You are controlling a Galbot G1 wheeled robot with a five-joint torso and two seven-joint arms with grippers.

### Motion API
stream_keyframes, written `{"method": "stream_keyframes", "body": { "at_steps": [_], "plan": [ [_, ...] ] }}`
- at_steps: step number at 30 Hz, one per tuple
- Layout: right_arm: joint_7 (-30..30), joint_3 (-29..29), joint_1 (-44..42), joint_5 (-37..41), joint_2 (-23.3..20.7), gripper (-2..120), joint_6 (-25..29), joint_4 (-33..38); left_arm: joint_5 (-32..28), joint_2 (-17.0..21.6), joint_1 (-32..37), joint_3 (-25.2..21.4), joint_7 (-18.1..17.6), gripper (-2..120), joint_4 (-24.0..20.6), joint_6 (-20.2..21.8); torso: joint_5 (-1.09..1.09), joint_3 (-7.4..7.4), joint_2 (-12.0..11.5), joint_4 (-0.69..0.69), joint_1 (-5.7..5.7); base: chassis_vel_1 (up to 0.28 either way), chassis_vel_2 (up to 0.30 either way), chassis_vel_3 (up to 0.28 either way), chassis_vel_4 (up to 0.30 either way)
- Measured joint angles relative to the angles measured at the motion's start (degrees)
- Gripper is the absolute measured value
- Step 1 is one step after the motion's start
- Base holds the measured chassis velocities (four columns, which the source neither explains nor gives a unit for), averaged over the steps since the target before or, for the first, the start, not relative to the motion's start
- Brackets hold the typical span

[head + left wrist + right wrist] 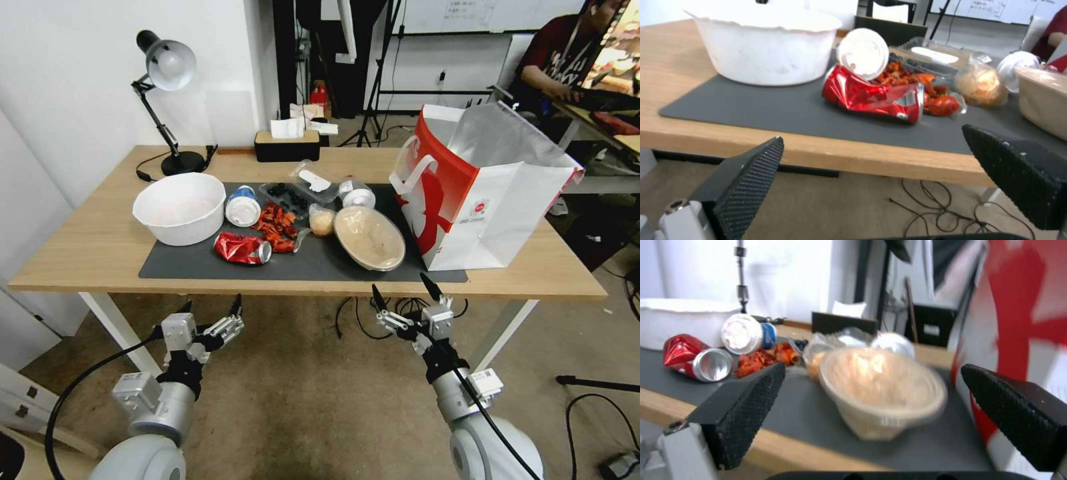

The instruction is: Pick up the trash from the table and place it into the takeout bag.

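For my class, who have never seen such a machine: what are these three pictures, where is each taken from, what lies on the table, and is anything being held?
This is a two-armed wheeled robot. The head picture looks down from its head; the other two come from cameras on its wrists, each looking out between that arm's black fingers. The left tool and right tool hang open below the table edge, holding nothing. On the dark mat lie a crushed red can, red crayfish shells, a blue cup, a white bowl and a tan lidded bowl. The takeout bag stands open at the right.
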Motion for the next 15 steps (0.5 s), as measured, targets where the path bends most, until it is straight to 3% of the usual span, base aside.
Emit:
{"method": "stream_keyframes", "body": {
  "at_steps": [8,10,15],
  "plan": [
    [-0.9,-1.5,5.2,-7.4,-9.7,100,0.1,-0.1,0.1,-0.3,0.7,-0.6,0.0,100,-0.7,-0.2,0.0,0.0,0.0,-0.01,0.0,0.0,0.0,0.0,0.0],
    [-2.0,-2.8,7.7,-8.5,-14.2,100,-1.6,-1.0,0.2,-0.4,0.7,-0.9,-0.1,100,-0.8,-0.3,0.0,0.0,0.0,-0.01,0.0,0.0,0.0,0.0,0.0],
    [-3.5,-5.0,13.3,-8.8,-20.1,100,-6.3,-2.5,0.4,-0.5,1.1,-1.2,-0.1,100,-1.1,-0.5,-0.01,0.0,0.0,0.0,0.0,0.0,0.0,0.0,0.0]
  ]
}}
